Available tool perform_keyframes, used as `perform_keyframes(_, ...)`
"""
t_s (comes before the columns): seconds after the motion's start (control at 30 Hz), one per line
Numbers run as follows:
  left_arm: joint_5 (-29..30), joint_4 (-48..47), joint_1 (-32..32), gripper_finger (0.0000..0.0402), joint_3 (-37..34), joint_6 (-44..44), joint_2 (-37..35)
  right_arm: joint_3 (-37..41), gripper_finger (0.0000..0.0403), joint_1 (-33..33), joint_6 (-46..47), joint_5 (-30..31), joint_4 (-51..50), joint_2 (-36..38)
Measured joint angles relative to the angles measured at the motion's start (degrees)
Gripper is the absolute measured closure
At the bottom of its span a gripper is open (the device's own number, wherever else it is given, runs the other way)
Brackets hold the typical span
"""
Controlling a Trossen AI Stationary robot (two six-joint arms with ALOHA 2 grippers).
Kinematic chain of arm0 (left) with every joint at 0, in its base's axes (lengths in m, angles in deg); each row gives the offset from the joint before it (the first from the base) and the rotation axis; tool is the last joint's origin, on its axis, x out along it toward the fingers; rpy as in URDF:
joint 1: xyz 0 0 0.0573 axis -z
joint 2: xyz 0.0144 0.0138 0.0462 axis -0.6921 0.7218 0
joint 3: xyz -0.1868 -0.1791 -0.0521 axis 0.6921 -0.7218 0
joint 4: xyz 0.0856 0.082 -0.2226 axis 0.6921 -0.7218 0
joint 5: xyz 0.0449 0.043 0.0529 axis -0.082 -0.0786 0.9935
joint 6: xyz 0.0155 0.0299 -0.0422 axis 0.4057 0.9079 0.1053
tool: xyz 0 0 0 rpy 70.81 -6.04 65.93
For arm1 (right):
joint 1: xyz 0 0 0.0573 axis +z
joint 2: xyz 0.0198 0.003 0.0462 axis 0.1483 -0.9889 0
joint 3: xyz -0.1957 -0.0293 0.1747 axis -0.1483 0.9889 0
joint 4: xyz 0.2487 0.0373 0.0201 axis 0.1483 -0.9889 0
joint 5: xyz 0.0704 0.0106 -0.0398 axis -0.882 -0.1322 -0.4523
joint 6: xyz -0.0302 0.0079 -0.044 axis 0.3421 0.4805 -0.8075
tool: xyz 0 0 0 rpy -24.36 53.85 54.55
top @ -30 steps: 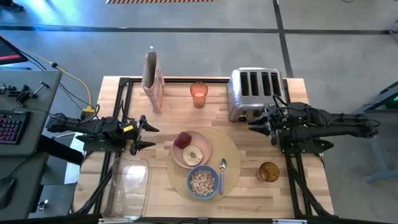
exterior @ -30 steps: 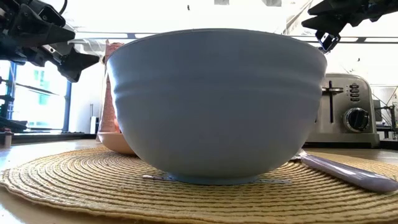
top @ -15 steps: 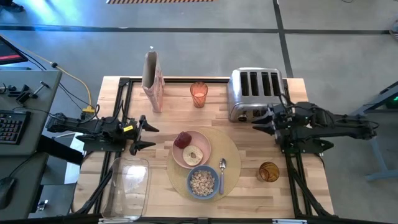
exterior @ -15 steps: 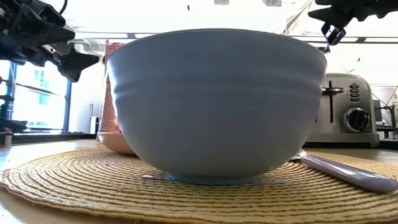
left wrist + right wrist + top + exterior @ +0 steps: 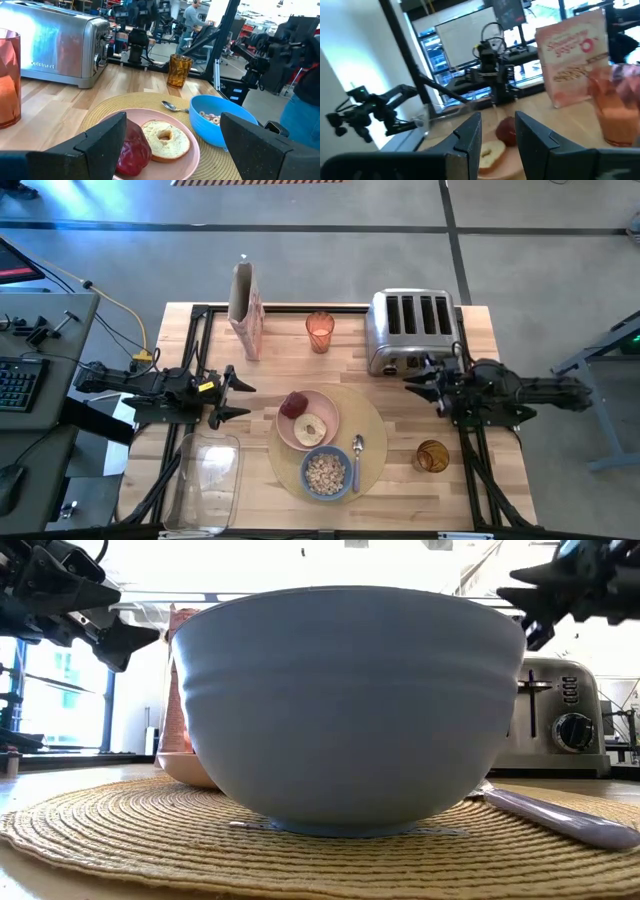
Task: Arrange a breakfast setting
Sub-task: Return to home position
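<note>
The round tan placemat (image 5: 375, 430) lies at the table's middle. On it stands the pink plate (image 5: 325, 412) with the red apple (image 5: 293, 404) and the bagel half (image 5: 310, 430). The blue bowl (image 5: 325, 472) of cereal and the metal spoon (image 5: 357, 455) are beside the plate. The amber glass (image 5: 432, 456) stands on the wood right of the mat. My left gripper (image 5: 228, 395) is open and empty left of the plate, above the table. My right gripper (image 5: 418, 384) is open and empty in front of the toaster, above the bare wood beyond the mat's far right rim.
A chrome toaster (image 5: 412, 330) stands at the far right. An orange-pink glass (image 5: 319, 332) and a cereal box (image 5: 246, 310) stand at the far edge. A clear container (image 5: 205, 480) sits at the near left. Bare wood lies between the mat and the far things.
My right arm has drawn back a little toward the table's right edge, and its gripper has sunk somewhat; the fingers stay apart and empty. The setting has kept still.
</note>
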Motion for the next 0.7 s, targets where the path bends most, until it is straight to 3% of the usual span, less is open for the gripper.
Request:
perform_keyframes(0.17, 0.0, 0.0, 0.0, 0.0092, 0.0, 0.0, 0.0, 4.0, 0.0304, 0.0, -1.5, 4.1, 0.1, 3.2)
perform_keyframes(0.43, 0.0, 0.0, 0.0, 0.0092, 0.0, 0.0, 0.0, 6.7, 0.0304, 0.0, -13.3, 9.3, -3.0, 6.8)
perform_keyframes(0.7, 0.0, 0.0, 0.0, 0.0092, 0.0, 0.0, 0.0, 6.7, 0.0304, 0.0, -16.7, 9.8, -6.2, 7.9)
